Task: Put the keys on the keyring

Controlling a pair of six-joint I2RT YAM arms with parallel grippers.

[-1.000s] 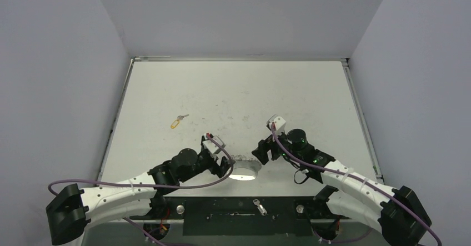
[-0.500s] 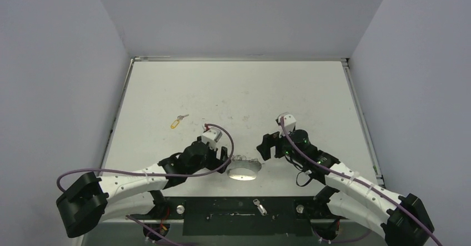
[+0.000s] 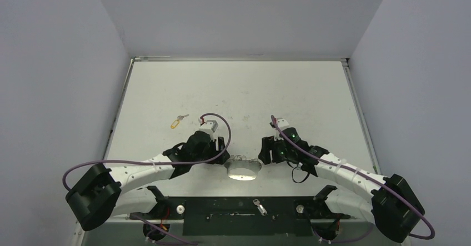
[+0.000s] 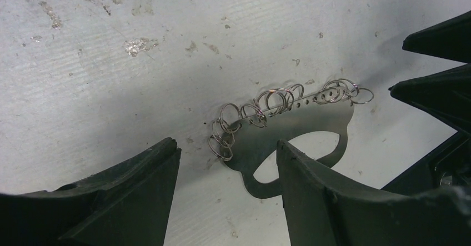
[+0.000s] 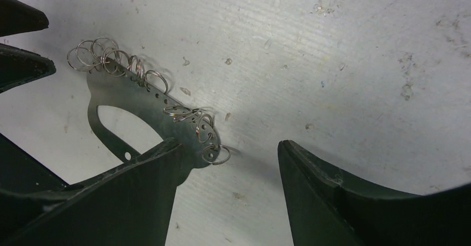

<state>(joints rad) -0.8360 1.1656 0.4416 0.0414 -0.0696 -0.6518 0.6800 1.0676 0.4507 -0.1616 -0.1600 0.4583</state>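
Scuffed white desk [image 3: 239, 90], grey walls. Keyring [image 4: 302, 118] lies flat near centre btw my claws. Left claw [image 4: 226, 149] and right claw [image 5: 229, 145] are both spread apart, gripping nothing. Yellow-tagged key [image 3: 176, 121] sits far left; prob. a 2nd key [image 3: 259, 206] on the black strip [image 3: 222, 208] nearest.

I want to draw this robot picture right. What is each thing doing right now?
Flat silver-grey metal keyring with small rings: lying flat, no keys attached.
Silver key with yellow tag: lying loose, apart from the others.
Left hand: open, empty.
Right hand: open, empty.
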